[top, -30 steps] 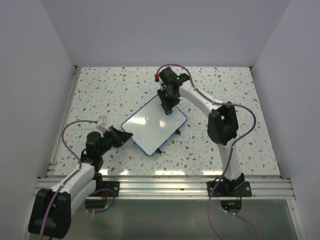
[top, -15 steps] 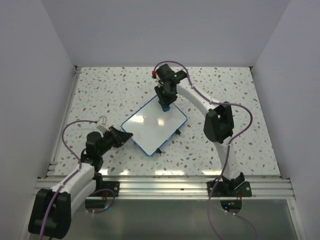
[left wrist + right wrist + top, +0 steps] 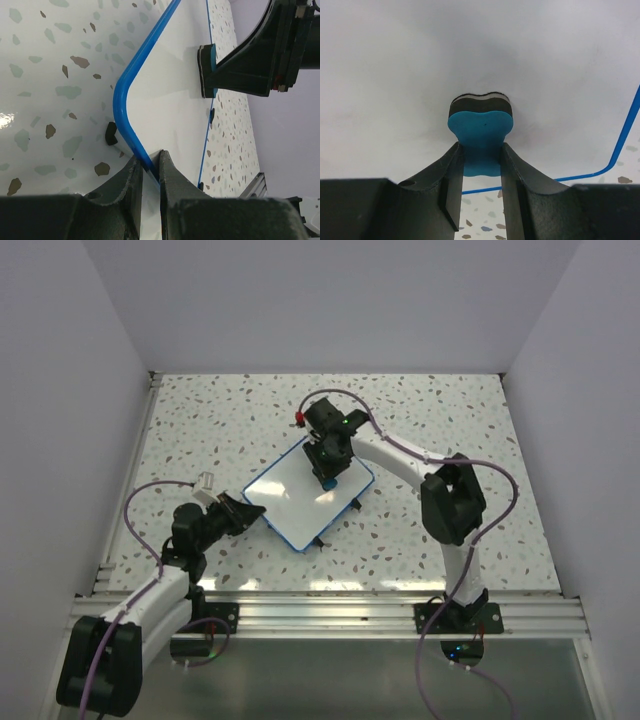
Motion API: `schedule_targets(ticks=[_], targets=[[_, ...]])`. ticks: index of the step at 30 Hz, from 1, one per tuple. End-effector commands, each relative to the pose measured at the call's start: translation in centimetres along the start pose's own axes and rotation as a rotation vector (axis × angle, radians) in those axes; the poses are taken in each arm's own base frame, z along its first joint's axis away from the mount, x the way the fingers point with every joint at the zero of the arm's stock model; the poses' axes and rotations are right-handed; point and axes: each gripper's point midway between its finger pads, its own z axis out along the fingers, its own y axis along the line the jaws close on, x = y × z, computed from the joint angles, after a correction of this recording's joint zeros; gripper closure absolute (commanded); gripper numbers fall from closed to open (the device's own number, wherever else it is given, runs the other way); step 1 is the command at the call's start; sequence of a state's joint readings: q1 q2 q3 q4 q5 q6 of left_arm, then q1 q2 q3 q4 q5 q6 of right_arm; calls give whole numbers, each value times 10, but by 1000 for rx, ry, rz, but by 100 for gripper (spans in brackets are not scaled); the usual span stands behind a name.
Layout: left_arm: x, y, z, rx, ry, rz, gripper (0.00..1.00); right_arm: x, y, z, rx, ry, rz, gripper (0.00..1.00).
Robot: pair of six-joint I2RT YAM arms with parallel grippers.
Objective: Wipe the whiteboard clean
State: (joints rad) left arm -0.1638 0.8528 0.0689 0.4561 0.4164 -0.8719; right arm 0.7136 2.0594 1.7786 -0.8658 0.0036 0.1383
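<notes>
White and flat, the rectangular whiteboard with a thin blue rim point(image 3: 295, 502) lies turned at an angle near the middle of the speckled worktop point(image 3: 460, 440). The left jaws are clamped on its blue rim, just beside the rounded left corner. The right jaws are pressed together on a small blue eraser block with a dark underside point(image 3: 480, 125), which touches the board's surface toward its far right side.

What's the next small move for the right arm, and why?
Probably slide the right gripper toward the left arm's end, pad pressed down. It is shut on the blue eraser, which sits flat on the whiteboard toward its right side; most bare board lies the other way. The left gripper pinches the board's corner rim, so it should stay put.
</notes>
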Motion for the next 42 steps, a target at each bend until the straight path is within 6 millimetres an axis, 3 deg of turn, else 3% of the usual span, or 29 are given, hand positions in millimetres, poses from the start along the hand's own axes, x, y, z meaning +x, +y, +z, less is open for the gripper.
schedule_targets(ticks=[1,11,16,22,28,35,38,42], targets=[[59,59,-18,-148,133,19,100,-7,-8,-16,-12,-69,42,100],[58,58,-18,-143,130,21,100,10,-69,-4,48,-48,148,100],[58,58,-18,-142,134,22,100,10,-79,-3,59,-46,168,100],[57,57,-18,-140,131,22,100,3,-61,-6,3,-65,165,100],[57,57,-18,-143,130,21,100,2,-10,-12,-42,-77,83,100],[58,57,-18,-143,137,21,100,15,51,-23,-120,-92,6,100],[57,58,-18,-144,134,23,100,21,52,-23,-116,-86,4,100],[57,57,-17,-143,137,22,100,19,35,-22,-65,-90,11,100]])
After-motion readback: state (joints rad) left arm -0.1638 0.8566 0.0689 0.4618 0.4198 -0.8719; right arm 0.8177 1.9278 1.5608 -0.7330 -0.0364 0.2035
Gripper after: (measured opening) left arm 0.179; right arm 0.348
